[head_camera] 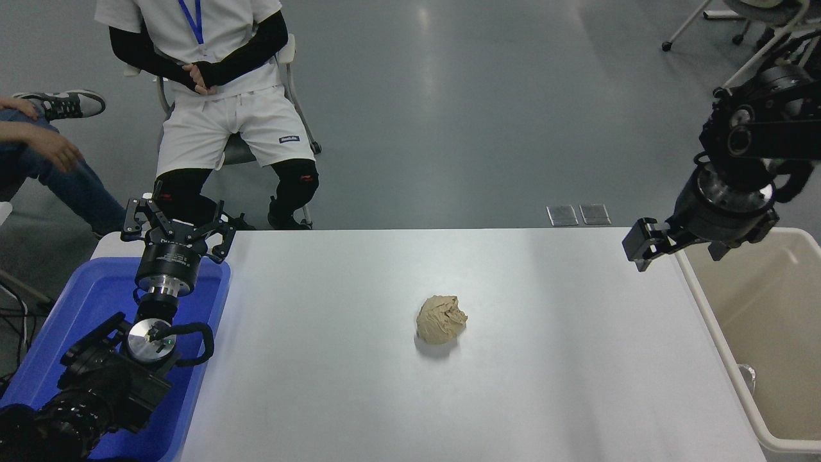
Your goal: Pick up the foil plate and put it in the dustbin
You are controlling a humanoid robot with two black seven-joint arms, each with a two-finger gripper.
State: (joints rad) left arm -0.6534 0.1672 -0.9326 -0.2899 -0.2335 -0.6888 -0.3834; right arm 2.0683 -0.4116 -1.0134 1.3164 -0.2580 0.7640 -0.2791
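Observation:
The beige dustbin (pixel 705 314) stands off the table's right edge. Inside it, low against the left wall, only a small shiny silver bit of the foil plate (pixel 744 376) shows; the rest is hidden behind the rim. My right gripper (pixel 678 247) hangs open and empty above the table's far right corner, beside the bin's far left corner. My left gripper (pixel 176 226) is parked open over the far end of the blue tub.
A crumpled tan paper ball (pixel 440 319) lies mid-table. The blue tub (pixel 77 308) sits at the table's left. A person (pixel 218 96) sits on a chair beyond the far left edge, and another person's leg (pixel 58 167) shows at the left.

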